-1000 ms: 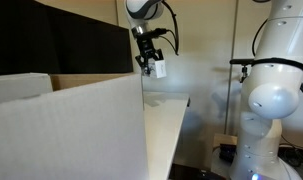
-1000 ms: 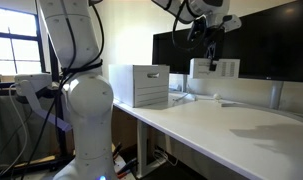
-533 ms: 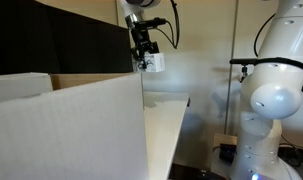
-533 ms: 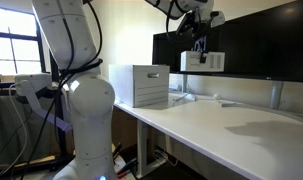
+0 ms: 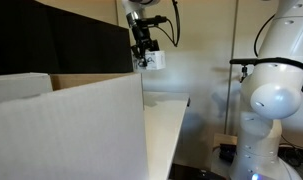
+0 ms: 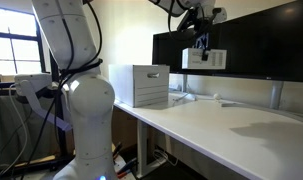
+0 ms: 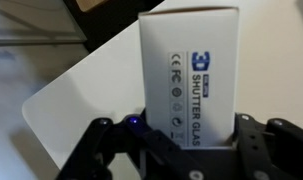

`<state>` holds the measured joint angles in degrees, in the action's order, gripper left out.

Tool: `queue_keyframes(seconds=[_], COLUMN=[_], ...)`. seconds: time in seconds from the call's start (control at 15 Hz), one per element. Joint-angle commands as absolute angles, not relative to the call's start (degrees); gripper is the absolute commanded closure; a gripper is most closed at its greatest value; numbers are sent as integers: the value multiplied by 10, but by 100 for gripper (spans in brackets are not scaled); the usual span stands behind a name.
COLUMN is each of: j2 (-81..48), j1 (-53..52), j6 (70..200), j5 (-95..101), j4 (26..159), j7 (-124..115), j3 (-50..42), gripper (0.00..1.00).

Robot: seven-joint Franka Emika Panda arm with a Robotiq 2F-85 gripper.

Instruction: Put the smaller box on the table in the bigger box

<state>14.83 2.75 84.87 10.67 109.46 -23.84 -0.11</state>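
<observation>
Your gripper (image 7: 187, 146) is clamped on the smaller box (image 7: 191, 75), one finger at either side of its middle. In the wrist view the box's long axis runs from 6 to 12 o'clock, away from the fingers, and the blue lettering lies sideways along it. In an exterior view the smaller box (image 6: 206, 59) hangs at 6 o'clock of the gripper (image 6: 199, 44), broad face level, high above the table (image 6: 226, 128). The bigger box (image 5: 76, 130) stands low in the foreground.
</observation>
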Motion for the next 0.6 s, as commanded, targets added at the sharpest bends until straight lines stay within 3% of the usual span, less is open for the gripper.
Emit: queue_keyframes(seconds=[0.0, 0.53], j2=[149, 91], j1=[31, 9], j6=[866, 852], j5=[91, 108], j4=[1093, 999], j7=[-211, -19], j3=[-6, -4], gripper=[66, 66])
